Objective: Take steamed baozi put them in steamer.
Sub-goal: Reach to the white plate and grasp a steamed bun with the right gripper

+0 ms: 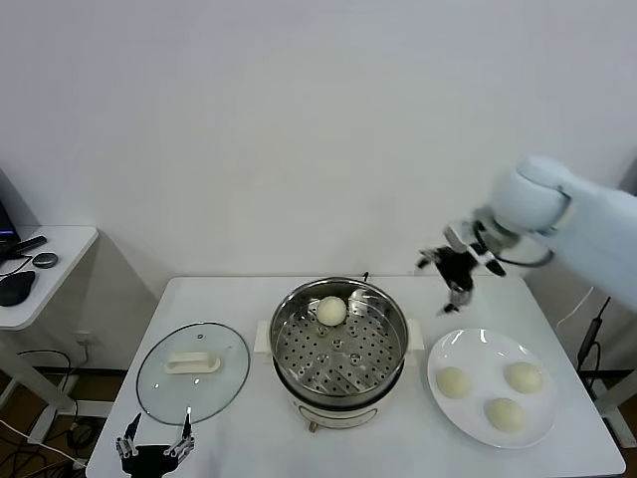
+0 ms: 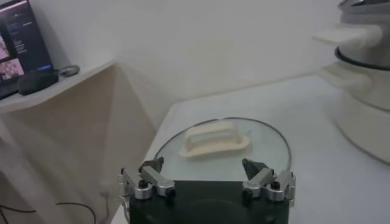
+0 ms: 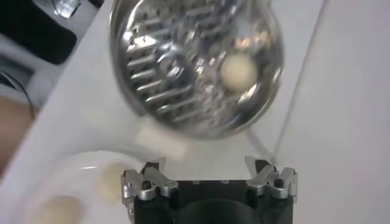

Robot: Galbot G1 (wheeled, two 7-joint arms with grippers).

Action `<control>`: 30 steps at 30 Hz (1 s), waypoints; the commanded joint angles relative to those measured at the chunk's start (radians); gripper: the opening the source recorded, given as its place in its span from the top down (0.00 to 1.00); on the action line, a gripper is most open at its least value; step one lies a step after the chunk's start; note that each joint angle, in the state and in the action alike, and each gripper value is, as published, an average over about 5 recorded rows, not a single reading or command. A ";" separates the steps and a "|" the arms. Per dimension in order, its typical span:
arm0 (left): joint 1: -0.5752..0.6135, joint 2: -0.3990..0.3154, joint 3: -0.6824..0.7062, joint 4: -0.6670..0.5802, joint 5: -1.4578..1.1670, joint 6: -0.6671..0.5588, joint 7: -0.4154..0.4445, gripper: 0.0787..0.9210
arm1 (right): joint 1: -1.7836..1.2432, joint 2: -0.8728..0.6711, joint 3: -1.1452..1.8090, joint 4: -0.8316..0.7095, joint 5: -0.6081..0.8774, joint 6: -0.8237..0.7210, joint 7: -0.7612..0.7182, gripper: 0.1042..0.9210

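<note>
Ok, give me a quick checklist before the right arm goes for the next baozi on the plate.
1. Right gripper open, nothing held: ok.
2. Right gripper over the plate: not ok, it hangs beyond the plate's far edge.
3. Three baozi on the plate, nearest to the steamer: ok.
4. Steamer uncovered, one baozi inside, room left: ok.
5. Glass lid lies apart from the steamer: ok.
6. Left gripper parked at the near table edge: ok.

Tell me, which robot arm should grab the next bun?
Probably the right. Its open right gripper hangs just beyond the plate holding three baozi, beside the steamer. The left gripper sits far off by the glass lid.
</note>
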 commanded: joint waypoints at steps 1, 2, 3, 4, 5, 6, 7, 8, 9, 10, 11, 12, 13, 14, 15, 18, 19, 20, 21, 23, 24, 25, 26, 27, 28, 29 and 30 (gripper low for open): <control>0.030 0.004 -0.004 -0.006 -0.012 0.001 0.002 0.12 | -0.432 -0.175 0.247 0.078 -0.172 -0.130 -0.008 0.12; 0.036 0.005 -0.006 -0.010 -0.019 0.001 0.003 0.12 | -0.477 -0.172 0.278 0.075 -0.202 -0.120 -0.009 0.12; 0.040 0.005 -0.008 -0.014 -0.027 0.002 0.004 0.12 | -0.512 -0.168 0.302 0.071 -0.233 -0.111 -0.010 0.12; 0.044 0.005 -0.010 -0.017 -0.036 0.003 0.006 0.12 | -0.542 -0.163 0.323 0.066 -0.256 -0.103 -0.011 0.12; 0.045 0.005 -0.011 -0.019 -0.042 0.004 0.007 0.12 | -0.571 -0.157 0.340 0.059 -0.281 -0.095 -0.009 0.12; 0.045 0.005 -0.012 -0.018 -0.048 0.006 0.009 0.12 | -0.601 -0.149 0.357 0.050 -0.304 -0.088 -0.006 0.12; 0.044 0.004 -0.013 -0.016 -0.050 0.008 0.010 0.12 | -0.628 -0.139 0.373 0.038 -0.321 -0.084 0.000 0.12; 0.042 0.004 -0.014 -0.013 -0.051 0.009 0.011 0.12 | -0.655 -0.129 0.389 0.025 -0.332 -0.082 0.007 0.12; 0.041 0.003 -0.014 -0.010 -0.051 0.010 0.011 0.12 | -0.681 -0.118 0.408 0.011 -0.343 -0.080 0.014 0.12; 0.041 0.003 -0.014 -0.008 -0.051 0.011 0.012 0.12 | -0.704 -0.107 0.424 -0.001 -0.347 -0.079 0.020 0.12; 0.042 0.003 -0.014 -0.007 -0.051 0.011 0.013 0.12 | -0.725 -0.096 0.440 -0.014 -0.352 -0.077 0.024 0.12; 0.043 0.004 -0.014 -0.006 -0.050 0.011 0.013 0.12 | -0.742 -0.086 0.451 -0.025 -0.355 -0.074 0.026 0.12; 0.045 0.005 -0.014 -0.006 -0.050 0.011 0.013 0.12 | -0.751 -0.078 0.456 -0.032 -0.357 -0.072 0.027 0.12; 0.046 0.006 -0.015 -0.004 -0.049 0.011 0.014 0.12 | -0.756 -0.071 0.457 -0.039 -0.358 -0.070 0.029 0.12; 0.046 0.007 -0.015 -0.002 -0.049 0.011 0.014 0.12 | -0.760 -0.063 0.456 -0.046 -0.358 -0.068 0.037 0.12; 0.041 0.008 -0.018 0.007 -0.048 0.011 0.013 0.12 | -0.768 -0.036 0.449 -0.070 -0.352 -0.067 0.085 0.12; 0.039 0.007 -0.019 0.011 -0.047 0.012 0.013 0.12 | -0.771 -0.023 0.449 -0.082 -0.350 -0.067 0.101 0.12; 0.037 0.007 -0.019 0.014 -0.047 0.012 0.014 0.12 | -0.775 -0.013 0.450 -0.092 -0.348 -0.068 0.111 0.12; 0.036 0.007 -0.019 0.016 -0.046 0.012 0.014 0.12 | -0.777 -0.003 0.450 -0.102 -0.348 -0.068 0.116 0.12; 0.036 0.007 -0.018 0.019 -0.046 0.013 0.016 0.12 | -0.779 0.013 0.449 -0.117 -0.347 -0.067 0.123 0.12; 0.035 0.007 -0.018 0.020 -0.046 0.013 0.017 0.12 | -0.779 0.020 0.448 -0.123 -0.347 -0.067 0.128 0.12; 0.034 0.007 -0.018 0.021 -0.046 0.014 0.017 0.12 | -0.777 0.026 0.447 -0.128 -0.348 -0.066 0.134 0.12; 0.032 0.007 -0.019 0.021 -0.046 0.014 0.017 0.12 | -0.776 0.032 0.447 -0.132 -0.348 -0.065 0.139 0.12; 0.031 0.008 -0.020 0.022 -0.046 0.014 0.018 0.12 | -0.774 0.037 0.446 -0.135 -0.349 -0.064 0.144 0.12; 0.029 0.008 -0.021 0.023 -0.047 0.015 0.018 0.12 | -0.771 0.042 0.446 -0.137 -0.350 -0.064 0.147 0.12; 0.028 0.008 -0.021 0.023 -0.047 0.015 0.018 0.12 | -0.768 0.047 0.444 -0.138 -0.351 -0.064 0.149 0.12; 0.027 0.008 -0.021 0.025 -0.047 0.015 0.018 0.12 | -0.764 0.051 0.443 -0.139 -0.352 -0.065 0.150 0.12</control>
